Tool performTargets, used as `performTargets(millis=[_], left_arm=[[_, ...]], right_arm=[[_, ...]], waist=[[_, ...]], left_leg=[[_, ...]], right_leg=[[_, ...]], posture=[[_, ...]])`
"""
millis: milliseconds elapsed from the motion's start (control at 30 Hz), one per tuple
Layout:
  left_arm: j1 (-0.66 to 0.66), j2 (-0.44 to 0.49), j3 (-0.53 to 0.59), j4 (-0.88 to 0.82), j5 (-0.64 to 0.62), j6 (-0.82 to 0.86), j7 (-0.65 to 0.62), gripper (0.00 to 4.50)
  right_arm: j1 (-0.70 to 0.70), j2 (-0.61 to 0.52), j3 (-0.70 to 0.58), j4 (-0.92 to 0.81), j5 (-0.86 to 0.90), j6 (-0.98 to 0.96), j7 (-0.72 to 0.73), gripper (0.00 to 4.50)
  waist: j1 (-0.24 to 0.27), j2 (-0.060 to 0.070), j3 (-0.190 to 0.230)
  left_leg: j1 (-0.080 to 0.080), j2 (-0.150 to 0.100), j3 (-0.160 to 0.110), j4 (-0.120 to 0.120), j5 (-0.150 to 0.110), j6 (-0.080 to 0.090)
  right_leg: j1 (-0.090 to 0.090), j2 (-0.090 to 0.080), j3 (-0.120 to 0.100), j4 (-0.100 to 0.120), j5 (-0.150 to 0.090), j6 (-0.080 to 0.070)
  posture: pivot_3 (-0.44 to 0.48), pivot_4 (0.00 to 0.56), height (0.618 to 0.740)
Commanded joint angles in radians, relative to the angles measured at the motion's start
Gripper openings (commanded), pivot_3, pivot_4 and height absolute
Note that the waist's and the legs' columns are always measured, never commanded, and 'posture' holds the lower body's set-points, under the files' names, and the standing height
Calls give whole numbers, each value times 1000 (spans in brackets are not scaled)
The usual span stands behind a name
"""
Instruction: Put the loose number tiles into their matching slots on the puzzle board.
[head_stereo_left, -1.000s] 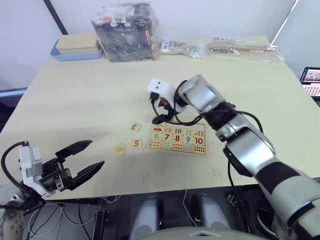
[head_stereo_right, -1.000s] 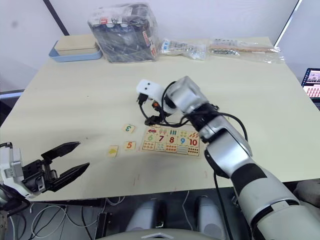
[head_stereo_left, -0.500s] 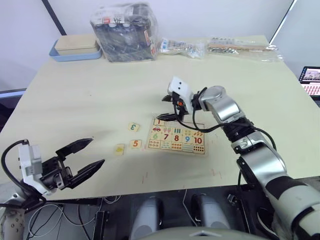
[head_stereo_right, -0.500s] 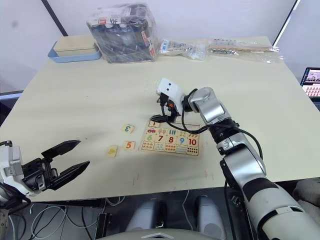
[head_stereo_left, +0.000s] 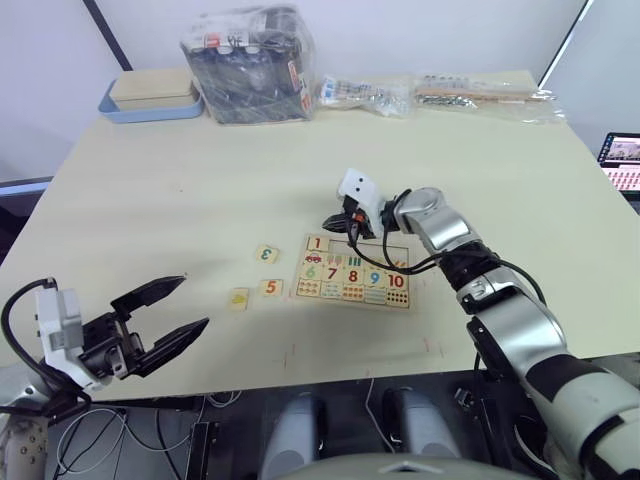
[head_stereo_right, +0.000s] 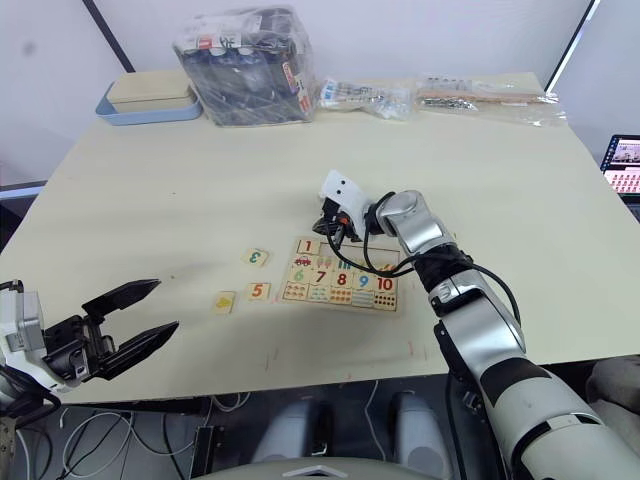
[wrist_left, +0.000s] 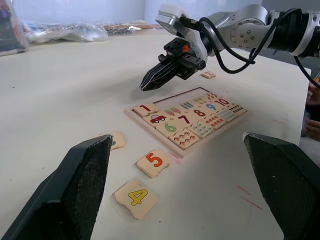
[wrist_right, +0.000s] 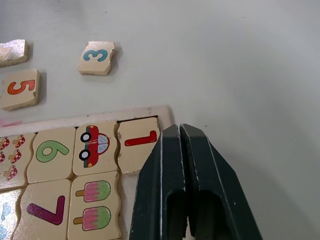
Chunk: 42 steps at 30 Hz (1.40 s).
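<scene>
Just beside closed right hand (wrist_right: 180, 131), tile 1 (wrist_right: 138, 142)

A pale cream surface (head_stereo_left: 180, 190) sits before plain white walls (head_stereo_left: 60, 60). A dark diagonal strip (head_stereo_left: 108, 33) crosses the wall by the far left corner, and another (head_stereo_left: 566, 42) rises past the far right corner. A lit screen (head_stereo_left: 622, 160) stands off the right edge. Beneath the near edge, cables (head_stereo_left: 190, 440) trail over a dark floor.
</scene>
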Motion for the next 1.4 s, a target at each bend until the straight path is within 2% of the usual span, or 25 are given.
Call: performTargets(millis=[33, 833, 1400], left_arm=[[4, 10, 26, -14, -15, -2, 3, 4500], [5, 9, 23, -11, -11, -6, 1, 4500], [16, 7, 27, -17, -15, -5, 3, 4500]], right_arm=[[-12, 4, -9, -13, -5, -22, -2, 52], [-13, 15, -5, 25, -58, -10, -32, 52], [10, 27, 4, -11, -65, 9, -21, 52]], waist=[[0, 0, 0], [0, 0, 0], [0, 0, 0]], left_leg=[[0, 0, 0, 0, 0, 0], [0, 0, 0, 0, 0, 0], [0, 0, 0, 0, 0, 0]], right_leg=[[0, 0, 0, 0, 0, 0], [0, 0, 0, 0, 0, 0], [0, 0, 0, 0, 0, 0]], posture=[[0, 150, 740], [0, 150, 740], [0, 150, 740]])
